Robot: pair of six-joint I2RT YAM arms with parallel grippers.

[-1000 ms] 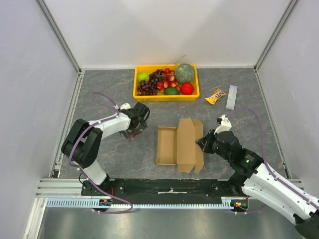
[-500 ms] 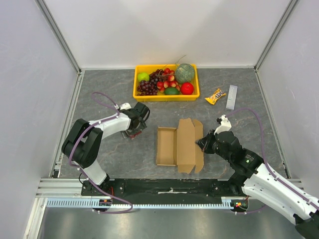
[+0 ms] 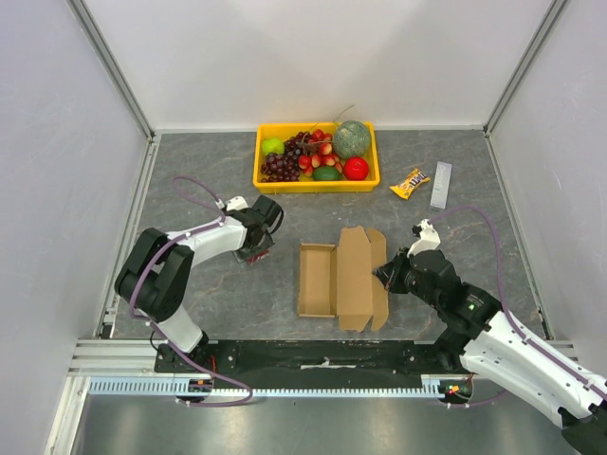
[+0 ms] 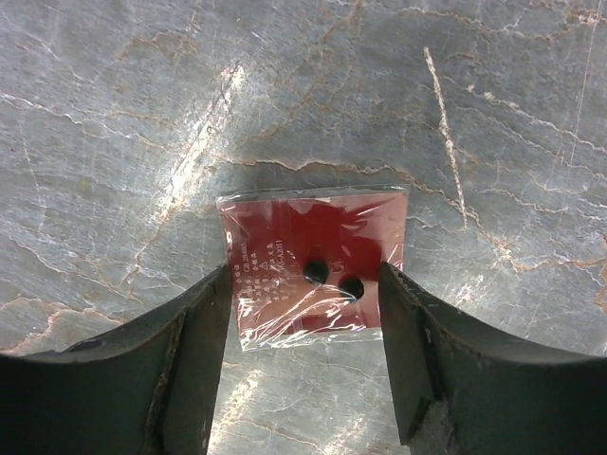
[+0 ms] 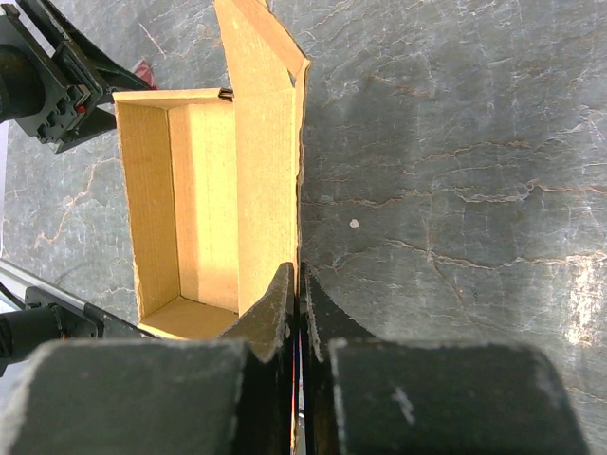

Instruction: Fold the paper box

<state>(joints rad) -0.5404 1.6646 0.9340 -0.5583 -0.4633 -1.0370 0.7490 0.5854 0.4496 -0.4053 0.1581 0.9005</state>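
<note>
The brown paper box (image 3: 337, 277) lies in the middle of the table, its tray part open on the left and its lid flap raised on the right. My right gripper (image 3: 384, 274) is shut on the lid's right edge; in the right wrist view the fingers (image 5: 275, 308) pinch the cardboard lid (image 5: 266, 180) edge-on, with the box's open inside (image 5: 180, 209) to the left. My left gripper (image 3: 256, 248) is open to the left of the box, straddling a small dark-red packet (image 4: 313, 270) that lies flat on the table between its fingers (image 4: 199, 351).
A yellow tray (image 3: 266, 178) of fruit stands at the back. A yellow candy bag (image 3: 410, 183) and a grey strip (image 3: 441, 185) lie at the back right. White walls enclose the table on three sides.
My left gripper has closed partway. The right gripper and the box have stayed in place.
</note>
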